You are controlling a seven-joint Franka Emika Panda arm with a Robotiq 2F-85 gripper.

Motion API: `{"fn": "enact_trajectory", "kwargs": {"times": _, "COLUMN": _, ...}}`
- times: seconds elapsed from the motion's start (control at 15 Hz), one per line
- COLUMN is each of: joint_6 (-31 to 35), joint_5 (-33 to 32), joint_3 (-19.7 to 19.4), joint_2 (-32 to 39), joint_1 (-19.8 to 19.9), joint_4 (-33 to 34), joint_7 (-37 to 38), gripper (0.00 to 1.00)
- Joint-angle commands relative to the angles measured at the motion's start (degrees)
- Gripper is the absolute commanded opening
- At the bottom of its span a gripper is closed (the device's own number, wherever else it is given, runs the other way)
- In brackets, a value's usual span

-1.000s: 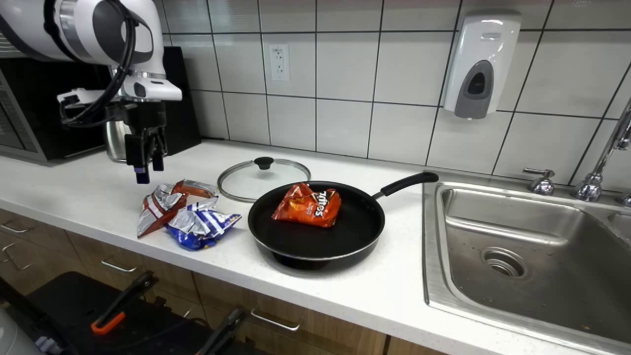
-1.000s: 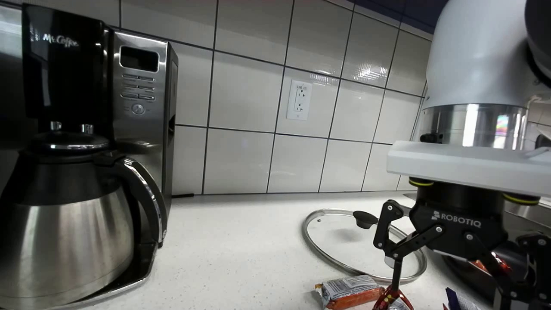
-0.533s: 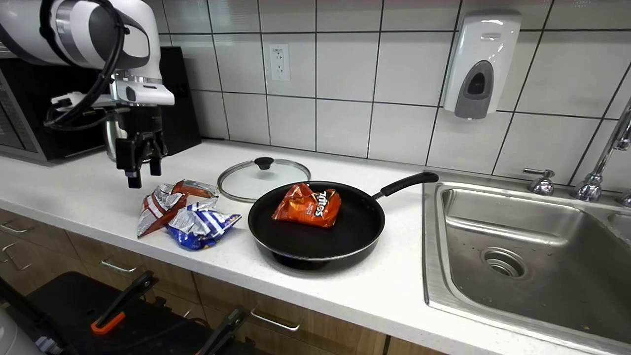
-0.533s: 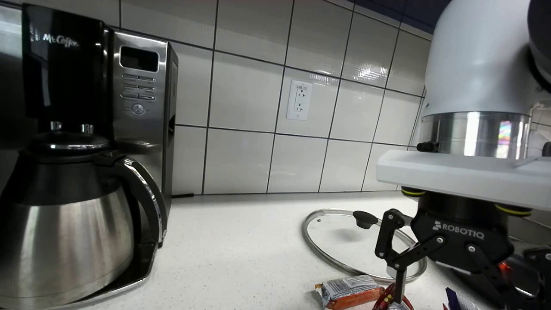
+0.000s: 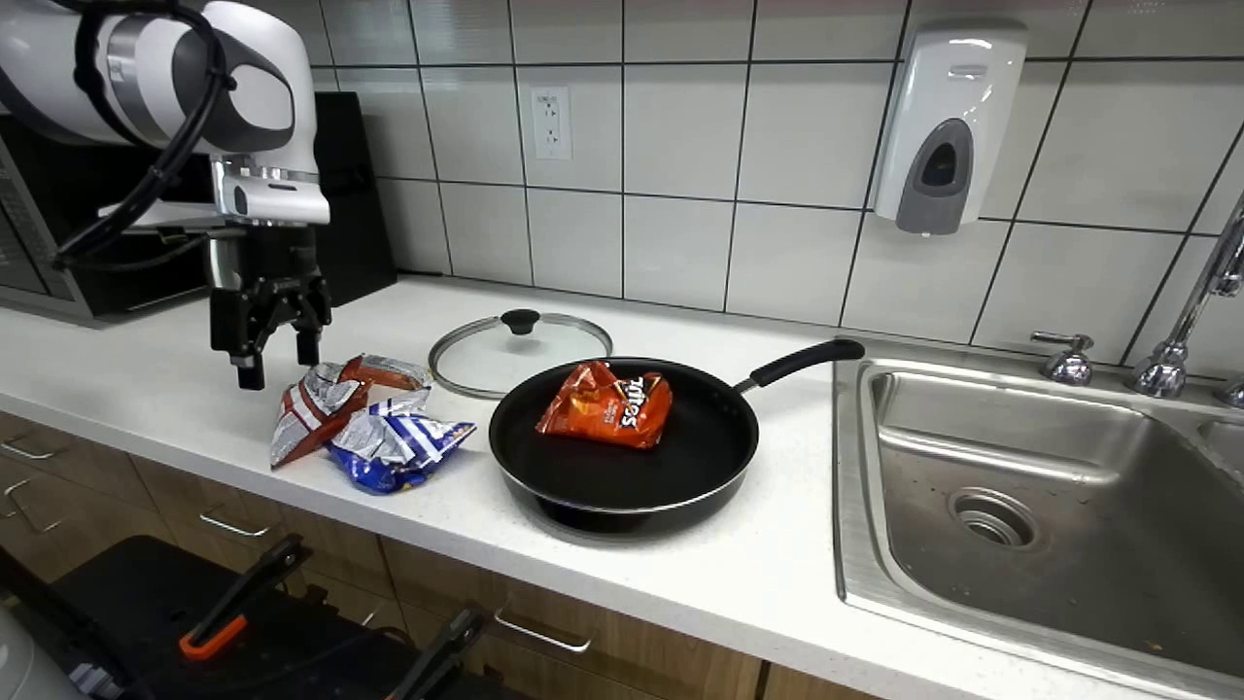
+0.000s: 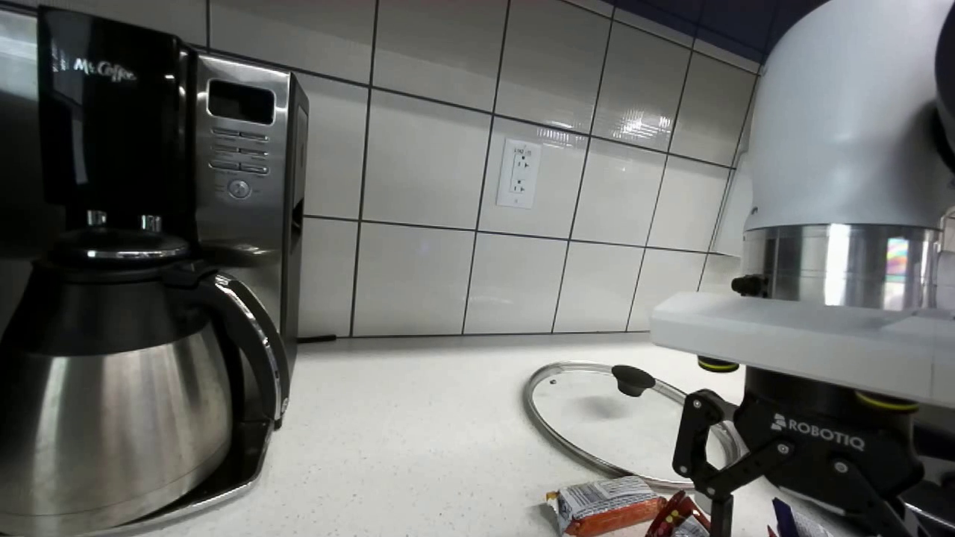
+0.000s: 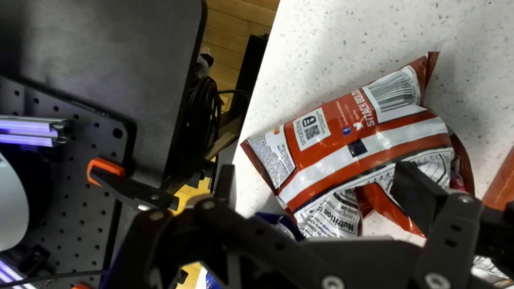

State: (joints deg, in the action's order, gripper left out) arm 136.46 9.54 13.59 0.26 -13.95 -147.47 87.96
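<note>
My gripper point(image 5: 279, 364) is open and empty, pointing down above and beside the snack bags. In the wrist view its fingers point(image 7: 317, 176) stand apart over a red, white and silver bag point(image 7: 361, 128); this bag also shows in an exterior view point(image 5: 316, 403). A crumpled blue and silver bag point(image 5: 398, 452) lies against it, mostly hidden by the gripper in the wrist view point(image 7: 281, 222). An orange and silver packet point(image 6: 608, 507) lies beside them; its edge shows in the wrist view point(image 7: 504, 180). I cannot see any finger touching a bag.
A black pan point(image 5: 622, 486) holds a red Doritos bag point(image 5: 612, 406). A glass lid point(image 5: 439, 362) lies behind it. A sink point(image 5: 991, 457) is at the right, a coffee maker point(image 6: 239, 142) in an exterior view. The counter edge and a black cart point(image 7: 120, 72) with clamps are nearby.
The arm and gripper have moved down toward the bags and, in an exterior view, slightly left. The gripper has turned a little. It stays open. Bags, pan and lid have not moved.
</note>
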Motion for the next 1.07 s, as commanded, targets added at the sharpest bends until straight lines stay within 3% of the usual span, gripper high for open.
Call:
{"fn": "enact_trajectory", "kwargs": {"times": 0.0, "joint_6": 0.7, "joint_5": 0.6, "joint_3": 0.0, "joint_2": -0.1, "joint_1": 0.1, "joint_4": -1.0, "joint_7": 3.4, "gripper": 1.0}}
{"fn": "enact_trajectory", "kwargs": {"times": 1.0, "joint_6": 0.6, "joint_5": -0.2, "joint_3": -2.1, "joint_2": 1.2, "joint_1": 0.7, "joint_4": -1.1, "joint_7": 5.2, "gripper": 1.0}}
